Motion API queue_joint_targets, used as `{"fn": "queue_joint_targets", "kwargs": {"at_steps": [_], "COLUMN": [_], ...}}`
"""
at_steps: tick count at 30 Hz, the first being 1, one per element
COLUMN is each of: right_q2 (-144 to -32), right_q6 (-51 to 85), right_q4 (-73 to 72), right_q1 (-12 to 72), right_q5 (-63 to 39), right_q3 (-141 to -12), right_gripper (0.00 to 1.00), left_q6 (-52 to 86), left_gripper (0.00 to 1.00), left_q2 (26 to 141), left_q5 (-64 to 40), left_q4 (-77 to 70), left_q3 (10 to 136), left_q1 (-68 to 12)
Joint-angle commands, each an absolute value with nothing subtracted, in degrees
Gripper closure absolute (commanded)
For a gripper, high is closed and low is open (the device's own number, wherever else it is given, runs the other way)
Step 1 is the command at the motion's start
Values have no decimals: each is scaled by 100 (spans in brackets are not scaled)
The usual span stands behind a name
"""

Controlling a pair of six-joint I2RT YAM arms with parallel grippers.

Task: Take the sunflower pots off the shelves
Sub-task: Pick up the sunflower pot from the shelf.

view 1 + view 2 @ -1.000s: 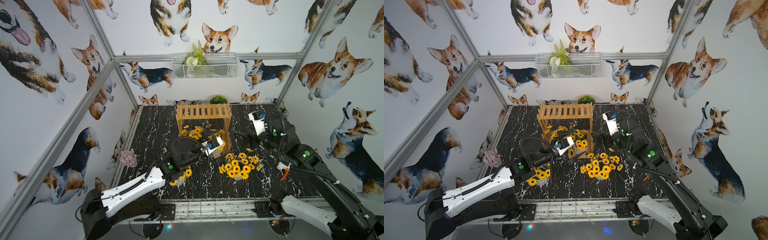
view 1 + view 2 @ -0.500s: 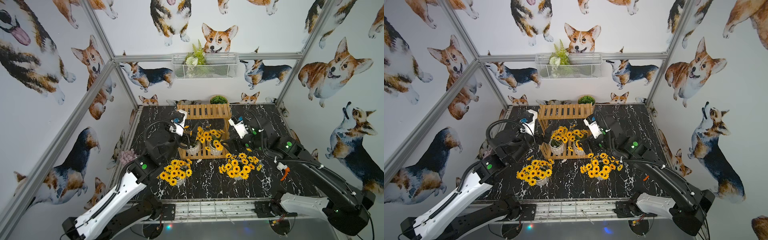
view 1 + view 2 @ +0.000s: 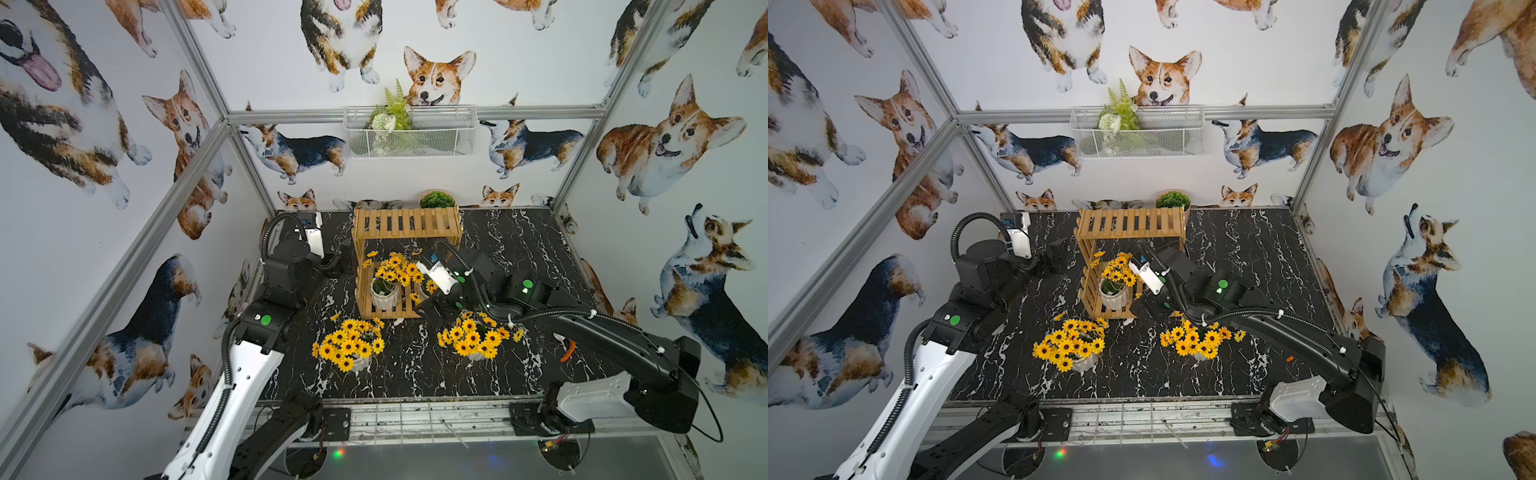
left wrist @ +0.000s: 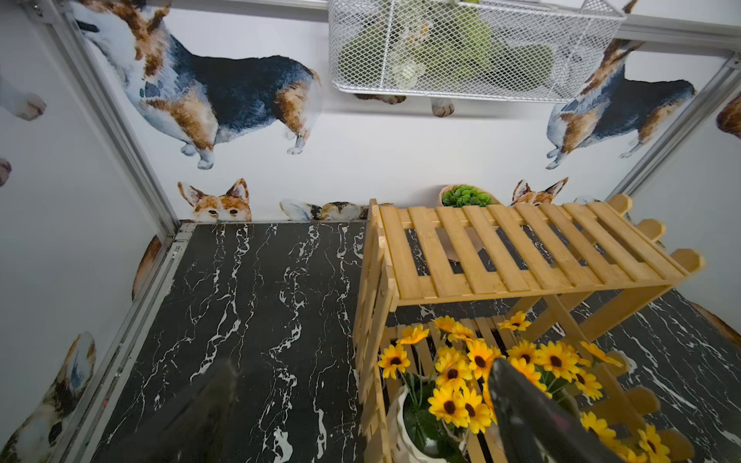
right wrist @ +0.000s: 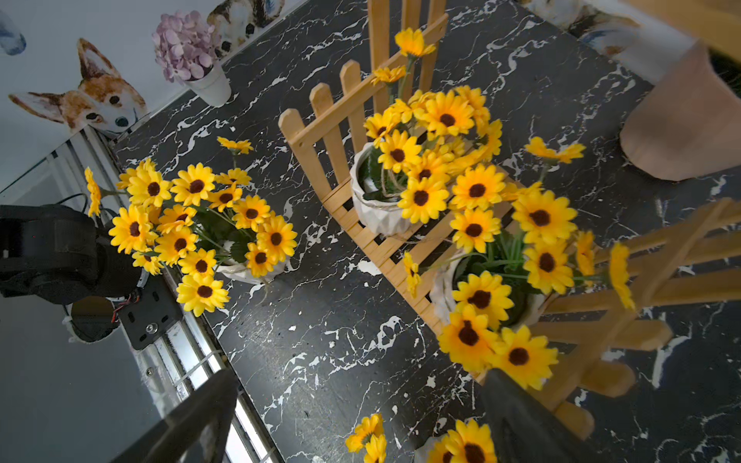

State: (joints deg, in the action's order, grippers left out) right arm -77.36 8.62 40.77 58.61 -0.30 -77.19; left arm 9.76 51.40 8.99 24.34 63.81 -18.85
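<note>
Shelved sunflower pot [image 5: 487, 296] just beside right end effector [image 5: 359, 381]

Jaws stand wide apart. Beyond one jaw, a sunflower pot [image 4: 397, 425] sits on the lower tier of the shelves [image 4: 501, 256]; beyond the other, black marbled counter [image 4: 260, 300]. Far ahead, higher up, a wire basket [image 4: 473, 52].

Black marble tabletop [image 3: 519, 249] carries the wooden shelves [image 3: 405, 224], bottom tier holding two sunflower pots, near pot [image 5: 445, 288] just ahead of the right gripper [image 5: 361, 377], far pot [image 5: 377, 212] beyond, plus one loose pot [image 5: 248, 272] on the marble off to its side and another loose pot [image 5: 421, 453] close under it.
</note>
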Motion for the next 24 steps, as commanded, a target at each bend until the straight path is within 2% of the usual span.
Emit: {"fn": "queue_joint_targets", "kwargs": {"at_steps": [1, 24], "right_q2": [-7969, -9345], "right_q6": [997, 1247], "right_q4": [4230, 4641], "right_q1": [5997, 5748], "right_q5": [-77, -1163], "right_q3": [-7842, -8447], "right_gripper": [3, 8], "left_q6": [1142, 1135], "left_gripper": [0, 0], "left_q2": [5184, 5088], "left_q5": [546, 91], "left_q4": [2635, 2601], "left_q3": [6413, 6100], "left_q1": [-1679, -1020]}}
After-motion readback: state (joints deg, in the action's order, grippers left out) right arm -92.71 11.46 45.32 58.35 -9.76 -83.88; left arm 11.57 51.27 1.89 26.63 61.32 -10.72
